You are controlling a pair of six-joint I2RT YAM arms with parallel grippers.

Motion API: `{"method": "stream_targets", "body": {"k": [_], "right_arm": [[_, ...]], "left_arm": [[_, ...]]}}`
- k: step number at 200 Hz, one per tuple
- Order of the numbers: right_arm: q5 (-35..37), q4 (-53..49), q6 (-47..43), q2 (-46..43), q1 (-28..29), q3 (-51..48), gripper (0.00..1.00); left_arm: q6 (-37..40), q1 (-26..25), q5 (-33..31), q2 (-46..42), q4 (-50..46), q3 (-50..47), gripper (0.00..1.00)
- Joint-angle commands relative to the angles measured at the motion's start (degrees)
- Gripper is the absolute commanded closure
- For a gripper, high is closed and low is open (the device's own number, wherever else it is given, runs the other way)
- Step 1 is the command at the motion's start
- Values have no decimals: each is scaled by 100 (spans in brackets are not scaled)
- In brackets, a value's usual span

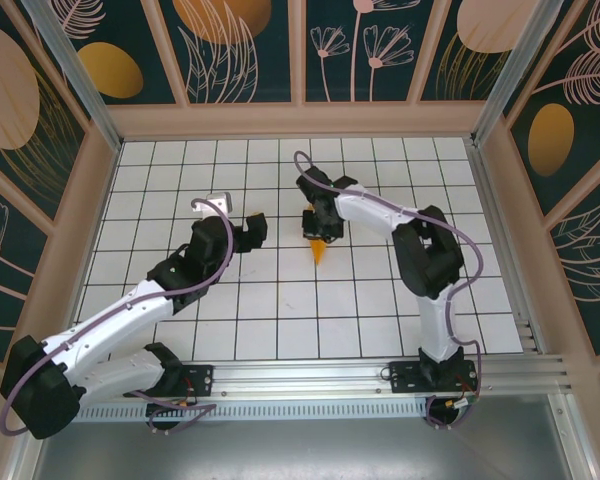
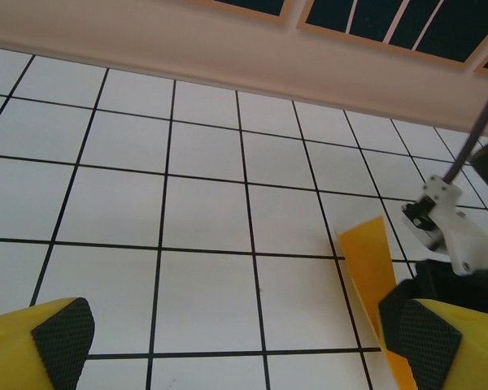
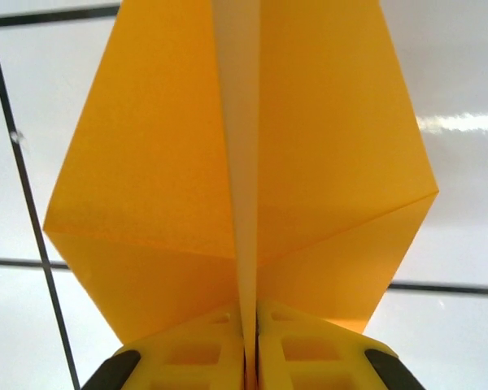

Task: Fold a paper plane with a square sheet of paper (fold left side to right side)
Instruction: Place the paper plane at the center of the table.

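Paper plane [image 1: 321,250]: bright orange, folded, just above the centre of the overhead frame, over the white grid table [image 1: 280,320]. Its point faces the bottom of the frame. You cannot tell whether it touches the tiles.

Right wrist view: the paper plane [image 3: 146,162] spreads as 2 orange wings, 1 on each side of a pale centre ridge running up the middle of the frame.

Right tool [image 1: 316,228]: clamped narrow on that centre ridge. At the bottom of your wrist frame the right tool [image 3: 250,353] has its 2 yellow fingers [image 3: 195,357] pressed together with the fold pinched between them.

Left tool [image 1: 257,228]: jaws wide, holding nothing, left of the plane and apart from it. In the left wrist view the left tool [image 2: 244,345] has its black pads in the 2 lower corners. An orange edge of the plane [image 2: 364,260] shows at lower right, beside the white right arm [image 2: 459,240].
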Motion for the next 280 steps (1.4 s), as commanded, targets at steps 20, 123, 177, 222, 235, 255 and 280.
{"method": "stream_targets", "body": {"k": [20, 123, 177, 222, 235, 255, 280], "right_arm": [[97, -767, 65, 782, 107, 1048, 88], [204, -896, -98, 1402, 160, 1400, 79], [228, -964, -173, 1457, 190, 1415, 75], [457, -1227, -213, 1362, 247, 1666, 73], [466, -1271, -230, 1322, 256, 1714, 71], [508, -1342, -230, 1248, 280, 1777, 70], [529, -1445, -244, 1181, 315, 1850, 68]], "left_arm": [[242, -14, -108, -125, 30, -81, 1], [323, -16, -134, -108, -61, -56, 2], [341, -15, -161, -89, -85, -29, 2], [357, -14, -217, -90, -132, -2, 2], [366, -15, -219, -90, -145, 6, 1], [376, -21, -246, -95, -205, 40, 2], [393, -19, -288, -141, -273, 55, 2]]}}
